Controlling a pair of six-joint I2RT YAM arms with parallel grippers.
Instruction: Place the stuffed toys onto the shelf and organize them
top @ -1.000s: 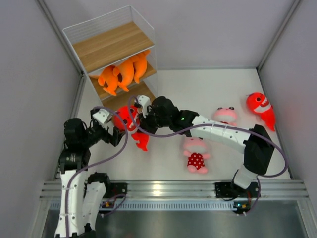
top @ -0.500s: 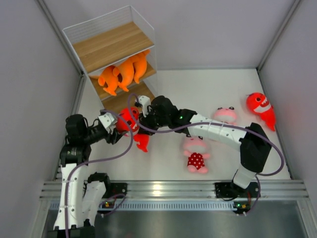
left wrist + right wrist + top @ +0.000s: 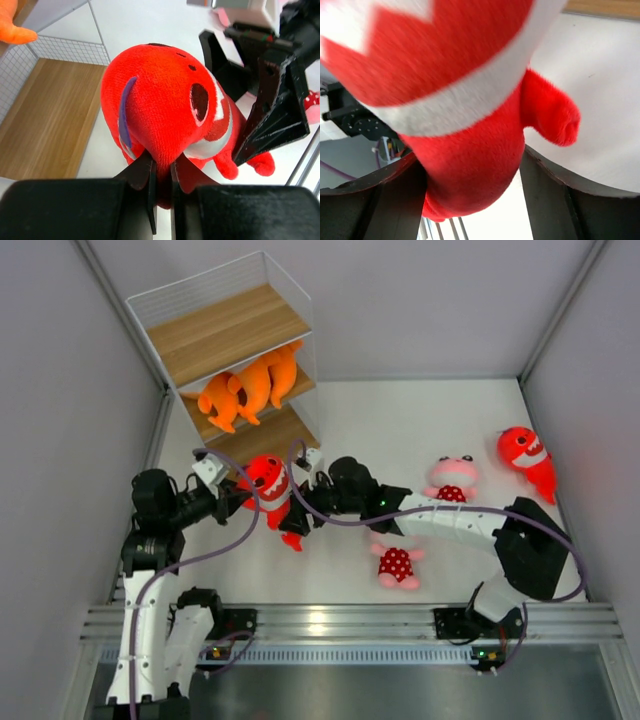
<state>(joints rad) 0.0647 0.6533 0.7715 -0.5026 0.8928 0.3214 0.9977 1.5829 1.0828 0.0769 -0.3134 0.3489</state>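
A red shark [image 3: 268, 483] with a white toothy mouth hangs between both arms just in front of the shelf [image 3: 225, 330]. My left gripper [image 3: 238, 495] is shut on a pinch of its plush; in the left wrist view the gripper [image 3: 162, 172] squeezes the fabric under the shark [image 3: 165, 105]. My right gripper [image 3: 300, 515] stands open around the lower body of the shark [image 3: 470, 150], with a gap at its right finger [image 3: 550, 195]. Orange sharks [image 3: 245, 390] lie on the middle board. Another red shark [image 3: 525, 455] and two pink animals [image 3: 455, 475] [image 3: 397, 558] lie on the table.
The shelf's lowest board [image 3: 47, 115] lies just behind the held shark. Grey walls close in the table on the left and right. The right arm's links [image 3: 450, 520] stretch across the middle, between the two pink toys.
My left gripper has closed on the red shark. The right gripper has let go, opened, and drawn back to the right and down. The shark now sits slightly higher and more upright.
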